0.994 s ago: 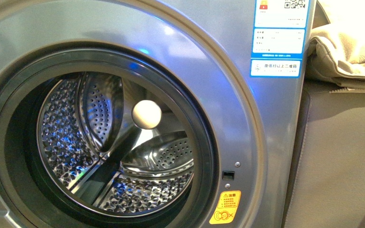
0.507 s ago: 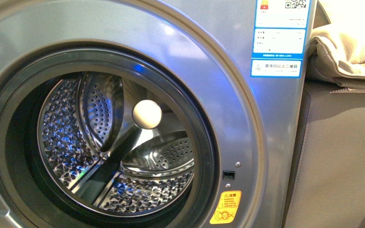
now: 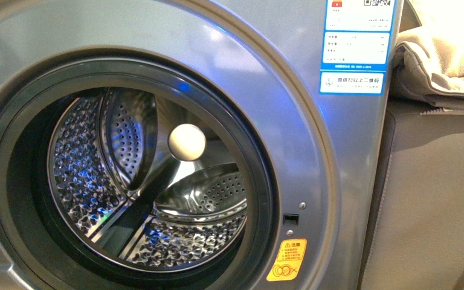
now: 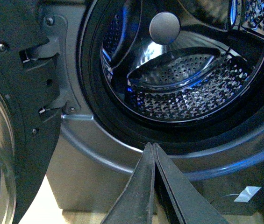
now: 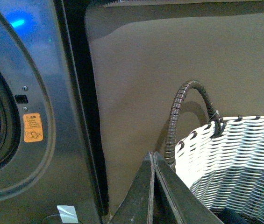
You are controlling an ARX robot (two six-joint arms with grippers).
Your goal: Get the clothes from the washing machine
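The washing machine (image 3: 314, 181) stands with its porthole door (image 4: 10, 140) swung fully aside, hinged at the edge of the opening. The perforated steel drum (image 3: 127, 181) is exposed through the dark rubber rim (image 3: 260, 181). In both the front view and the left wrist view the drum interior shows only bare metal, the lifter paddles and a pale round hub (image 3: 186, 142) at the back. No clothes are visible in any view; whether a garment lies in the unseen lowest front part of the drum cannot be determined.

The left pincer (image 4: 153, 151) has its fingers pressed together, tips just below the lower edge of the drum opening and outside it. The right pincer (image 5: 152, 161) is likewise closed, empty, and positioned to the side of the machine away from the door, near the white woven basket (image 5: 234, 158) with its dark looped handle (image 5: 183, 112). A dark heap inside the basket, at the edge of the right wrist view, is too small to identify. A brown sofa panel (image 5: 178, 60) stands behind the basket, and a beige cushion (image 3: 441, 60) lies above it beside the machine.

Recommended procedure for the step in hand: confirm that the drum is empty before ending the task. Raise the left arm so its camera looks over the rubber rim into the drum floor. If fabric appears, spread the fingers before entry, clear the rim, and grasp a fold rather than a flat span. Avoid snagging the door hinge (image 4: 47, 79).
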